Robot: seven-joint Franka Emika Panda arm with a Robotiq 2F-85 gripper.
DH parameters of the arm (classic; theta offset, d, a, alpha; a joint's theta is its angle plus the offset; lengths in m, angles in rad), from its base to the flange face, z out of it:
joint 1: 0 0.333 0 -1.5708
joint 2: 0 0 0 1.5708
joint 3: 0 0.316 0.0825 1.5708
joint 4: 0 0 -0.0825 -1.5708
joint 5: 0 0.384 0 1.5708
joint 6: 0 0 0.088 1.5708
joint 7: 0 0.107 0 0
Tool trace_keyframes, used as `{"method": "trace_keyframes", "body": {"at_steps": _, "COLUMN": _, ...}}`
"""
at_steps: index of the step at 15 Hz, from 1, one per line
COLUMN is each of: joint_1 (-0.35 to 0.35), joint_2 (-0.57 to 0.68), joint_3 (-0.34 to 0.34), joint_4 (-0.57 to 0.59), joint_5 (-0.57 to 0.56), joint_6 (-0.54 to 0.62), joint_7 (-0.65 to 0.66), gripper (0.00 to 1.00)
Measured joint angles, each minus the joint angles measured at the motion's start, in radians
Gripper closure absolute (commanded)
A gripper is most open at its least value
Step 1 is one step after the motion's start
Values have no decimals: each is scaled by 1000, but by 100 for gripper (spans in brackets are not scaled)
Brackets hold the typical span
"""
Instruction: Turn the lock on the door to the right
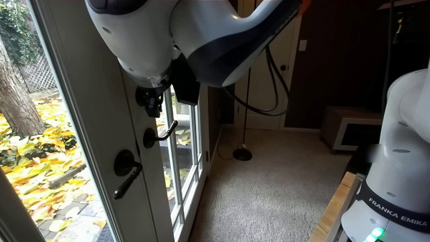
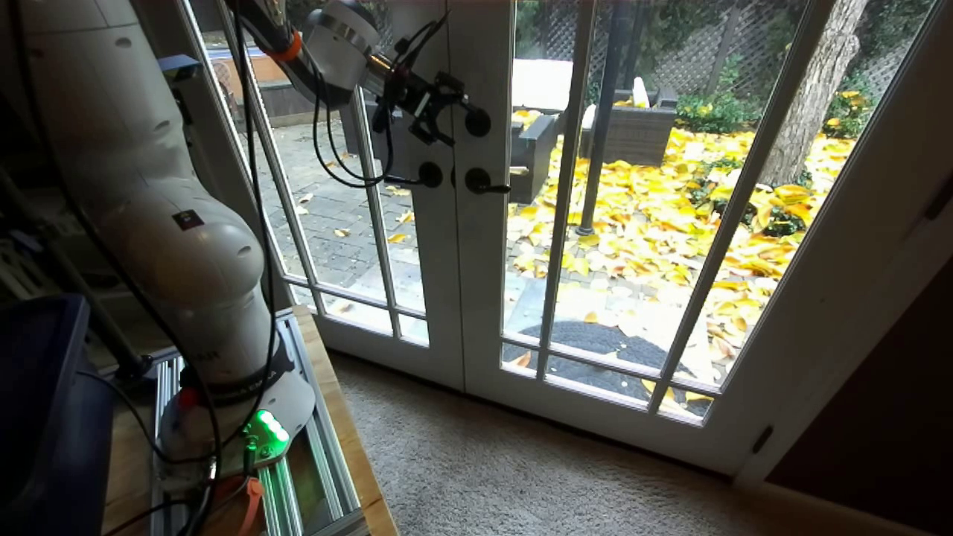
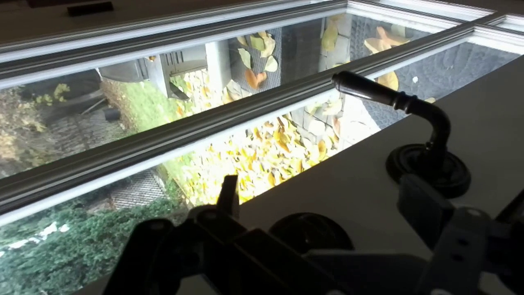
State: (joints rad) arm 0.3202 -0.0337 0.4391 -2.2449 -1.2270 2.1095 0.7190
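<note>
The lock is a round black plate (image 2: 476, 123) high on the white glass-paned door (image 2: 482, 290), right of the seam between two leaves. It also shows in an exterior view (image 1: 138, 95) and in the wrist view (image 3: 309, 230). Its thumb-turn cannot be made out; part of the plate is hidden by my gripper. My gripper (image 2: 456, 119) is open in front of the lock. In the wrist view, the gripper's fingers (image 3: 321, 188) are spread, with the plate showing between them. Nothing is seen held. I cannot tell whether a finger touches the lock.
A black lever handle (image 3: 428, 170) sits below the lock, close to one finger in the wrist view. Another lever (image 1: 125, 163) is on the adjoining leaf. Cables (image 2: 350, 181) hang from the arm beside the door. A lamp base (image 1: 242, 154) stands on the carpet.
</note>
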Motion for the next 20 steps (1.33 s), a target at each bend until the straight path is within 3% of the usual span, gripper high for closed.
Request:
{"method": "trace_keyframes", "body": {"at_steps": 3, "joint_1": 14, "joint_2": 0, "joint_3": -1, "joint_4": -4, "joint_5": -40, "joint_6": 26, "joint_7": -47, "gripper": 0}}
{"method": "trace_keyframes", "body": {"at_steps": 5, "joint_1": 15, "joint_2": 0, "joint_3": -3, "joint_4": -4, "joint_5": -83, "joint_6": 39, "joint_7": -67, "gripper": 10}}
{"method": "trace_keyframes", "body": {"at_steps": 6, "joint_1": 15, "joint_2": 0, "joint_3": -7, "joint_4": -5, "joint_5": -109, "joint_6": 44, "joint_7": -73, "gripper": 20}}
{"method": "trace_keyframes", "body": {"at_steps": 8, "joint_1": 15, "joint_2": 1, "joint_3": -18, "joint_4": -11, "joint_5": -155, "joint_6": 58, "joint_7": -77, "gripper": 26}}
{"method": "trace_keyframes", "body": {"at_steps": 9, "joint_1": 15, "joint_2": 1, "joint_3": -25, "joint_4": -17, "joint_5": -174, "joint_6": 70, "joint_7": -77, "gripper": 35}}
{"method": "trace_keyframes", "body": {"at_steps": 11, "joint_1": 15, "joint_2": 5, "joint_3": -37, "joint_4": -30, "joint_5": -211, "joint_6": 96, "joint_7": -76, "gripper": 44}}
{"method": "trace_keyframes", "body": {"at_steps": 14, "joint_1": 15, "joint_2": 24, "joint_3": -46, "joint_4": -33, "joint_5": -266, "joint_6": 124, "joint_7": -73, "gripper": 53}}
{"method": "trace_keyframes", "body": {"at_steps": 15, "joint_1": 15, "joint_2": 31, "joint_3": -46, "joint_4": -33, "joint_5": -286, "joint_6": 129, "joint_7": -70, "gripper": 50}}
{"method": "trace_keyframes", "body": {"at_steps": 20, "joint_1": 18, "joint_2": 43, "joint_3": -46, "joint_4": -33, "joint_5": -354, "joint_6": 130, "joint_7": -62, "gripper": 62}}
